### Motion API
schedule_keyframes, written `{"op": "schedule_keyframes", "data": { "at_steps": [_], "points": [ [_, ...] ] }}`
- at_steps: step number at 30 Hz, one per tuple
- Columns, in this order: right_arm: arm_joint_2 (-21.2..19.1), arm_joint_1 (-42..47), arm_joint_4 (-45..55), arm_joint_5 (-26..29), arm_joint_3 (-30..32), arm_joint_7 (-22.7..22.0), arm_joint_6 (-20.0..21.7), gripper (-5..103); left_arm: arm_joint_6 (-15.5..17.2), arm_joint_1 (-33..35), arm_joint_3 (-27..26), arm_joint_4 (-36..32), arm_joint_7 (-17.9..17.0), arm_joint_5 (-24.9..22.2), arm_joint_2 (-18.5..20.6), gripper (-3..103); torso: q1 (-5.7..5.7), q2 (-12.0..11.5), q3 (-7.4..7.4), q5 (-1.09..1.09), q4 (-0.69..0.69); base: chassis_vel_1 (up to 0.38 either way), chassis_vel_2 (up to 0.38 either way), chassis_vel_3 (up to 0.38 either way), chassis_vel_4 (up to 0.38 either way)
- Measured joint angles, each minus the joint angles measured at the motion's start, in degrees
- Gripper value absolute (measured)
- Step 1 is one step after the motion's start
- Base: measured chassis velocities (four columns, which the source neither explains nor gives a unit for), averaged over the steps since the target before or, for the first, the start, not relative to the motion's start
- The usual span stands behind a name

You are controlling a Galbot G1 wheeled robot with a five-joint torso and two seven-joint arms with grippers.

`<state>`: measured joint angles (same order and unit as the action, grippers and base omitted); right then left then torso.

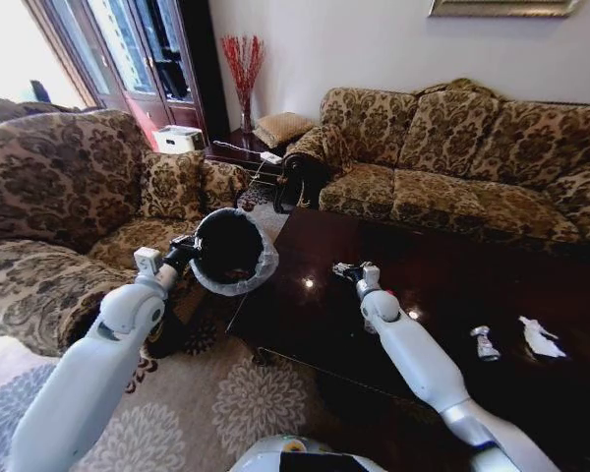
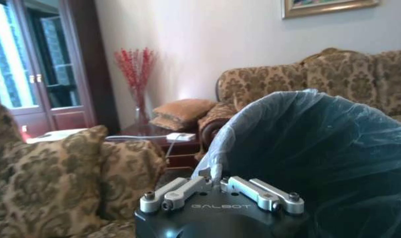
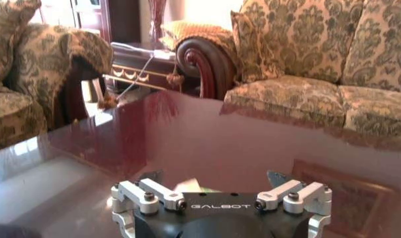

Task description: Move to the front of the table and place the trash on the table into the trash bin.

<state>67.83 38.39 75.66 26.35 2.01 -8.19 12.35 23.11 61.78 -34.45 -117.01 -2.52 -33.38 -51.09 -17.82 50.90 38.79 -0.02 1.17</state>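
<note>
The trash bin (image 1: 232,252), dark inside with a whitish bag over its rim, hangs tilted beside the near left corner of the dark glossy table (image 1: 442,285). My left gripper (image 1: 182,254) is shut on the bin's rim (image 2: 217,173), and the bin (image 2: 319,158) looms right behind it. My right gripper (image 1: 348,270) is low over the table's left part, open (image 3: 214,178). A small pale scrap (image 3: 187,186) shows between its fingers, close to one of them. Trash lies on the table's right part: a small crushed bottle (image 1: 484,344) and a crumpled white paper (image 1: 539,337).
Patterned sofas stand on the left (image 1: 59,187) and behind the table (image 1: 452,157). A corner side table (image 1: 238,149) carries a vase of red twigs, a cushion and a white box. A patterned rug (image 1: 216,403) covers the floor in front.
</note>
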Motion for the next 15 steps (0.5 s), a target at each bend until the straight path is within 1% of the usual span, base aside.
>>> {"op": "schedule_keyframes", "data": {
  "at_steps": [1, 5, 10, 13, 14, 15],
  "points": [
    [0.0, 0.0, 0.0, 0.0, 0.0, 0.0, 0.0, 100, 0.0, 0.0, 0.0, 0.0, 0.0, 0.0, 0.0, 0, 0.0, 0.0, 0.0, 0.0, 0.0, -0.086, -0.065, -0.073, -0.071],
    [1.78, -1.88, -2.45, -0.16, -2.21, 3.28, 0.28, 100, -0.43, 0.52, -0.09, -0.71, -0.01, -1.09, -0.01, 0, 0.0, 0.0, 0.0, 0.0, -0.04, -0.063, -0.064, -0.07, -0.073],
    [2.57, -3.13, -4.58, -1.19, -3.51, 5.08, 0.43, 101, -0.44, 0.61, -0.09, -0.92, 0.06, -1.16, -0.13, 0, 0.0, 0.0, 0.0, 0.01, -0.02, -0.02, -0.015, -0.018, -0.021],
    [3.56, -4.52, -7.83, -2.47, -5.41, 6.56, 0.26, 91, -0.44, 0.7, -0.11, -1.15, 0.13, -1.15, -0.4, 0, 0.0, 0.0, 0.0, -0.01, 0.02, 0.0, 0.0, 0.0, 0.0],
    [3.95, -4.75, -8.8, -3.03, -5.77, 6.73, 0.14, 86, -0.44, 0.76, -0.14, -1.26, 0.24, -1.15, -0.44, 0, 0.0, 0.0, 0.0, -0.01, 0.02, 0.0, 0.0, 0.0, 0.0],
    [3.95, -4.75, -8.8, -3.03, -5.77, 6.73, 0.14, 86, -0.44, 0.76, -0.14, -1.26, 0.24, -1.15, -0.44, 0, 0.0, 0.0, 0.0, -0.01, 0.02, 0.0, 0.0, 0.0, 0.0]
  ]
}}
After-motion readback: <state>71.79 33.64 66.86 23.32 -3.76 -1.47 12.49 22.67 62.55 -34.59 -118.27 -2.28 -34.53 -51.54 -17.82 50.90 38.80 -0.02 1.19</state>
